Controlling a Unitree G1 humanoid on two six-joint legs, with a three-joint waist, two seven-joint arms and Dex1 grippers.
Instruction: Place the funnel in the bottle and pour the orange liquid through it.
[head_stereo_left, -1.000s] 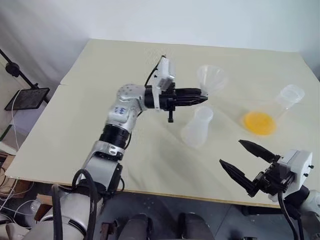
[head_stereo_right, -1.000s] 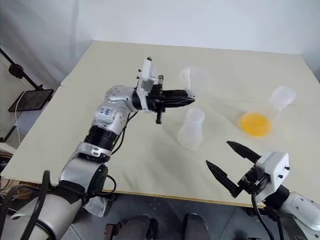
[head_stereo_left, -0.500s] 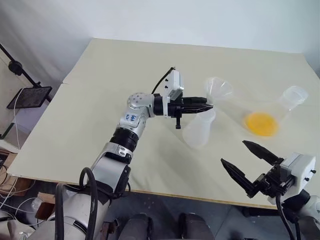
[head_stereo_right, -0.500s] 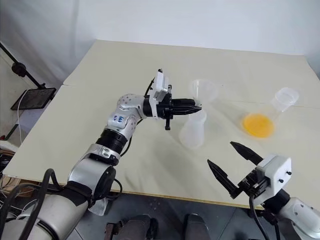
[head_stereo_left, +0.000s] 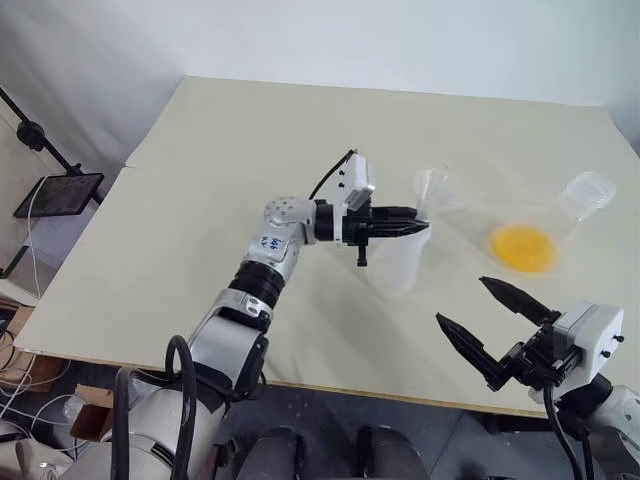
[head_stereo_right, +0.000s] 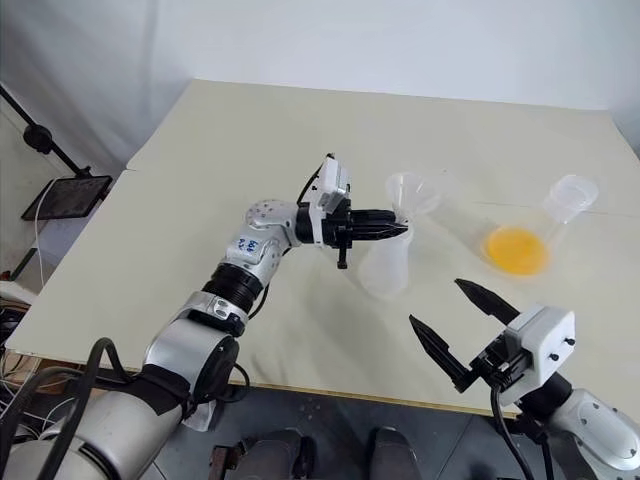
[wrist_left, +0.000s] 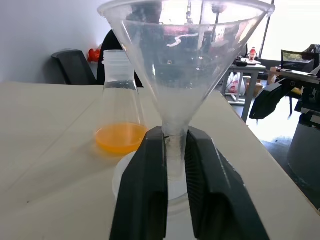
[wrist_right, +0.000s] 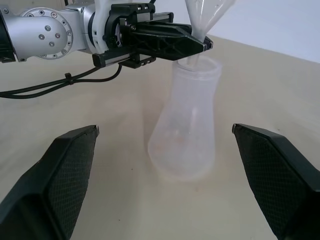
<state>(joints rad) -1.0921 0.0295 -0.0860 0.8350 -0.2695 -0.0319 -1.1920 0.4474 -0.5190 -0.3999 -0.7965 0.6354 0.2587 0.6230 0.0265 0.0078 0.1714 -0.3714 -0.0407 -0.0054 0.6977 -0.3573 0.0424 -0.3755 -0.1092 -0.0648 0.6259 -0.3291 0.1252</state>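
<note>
The left gripper (wrist_left: 172, 150) had its jaws drawn narrow around the thin stem of the funnel (wrist_left: 182, 55), one black finger (wrist_left: 145, 190) on each side of it, with a slight gap visible on one side. The funnel stood upright with its wide mouth up, and its stem reached down into the wide neck of the bottle (wrist_right: 187, 125). The frosted bottle stood upright on the table (head_stereo_left: 200, 180), around its middle, directly under the left gripper, which pointed to the right and lay about level.

The right gripper (head_stereo_left: 495, 325) hung over the near right edge of the table with its jaws spread wide and nothing between them. It was near the bottle but well apart from it, with the bottle and the left gripper lying beyond its fingertips in the right wrist view.

The orange liquid (head_stereo_left: 520, 246) sat as a round patch in the bottom of a clearer flask (head_stereo_left: 570, 205), which stood on the right part of the table, farther than the right gripper and to the right of the bottle, apart from both grippers.

A black stand (head_stereo_left: 40, 150) stood off the table's left side.
</note>
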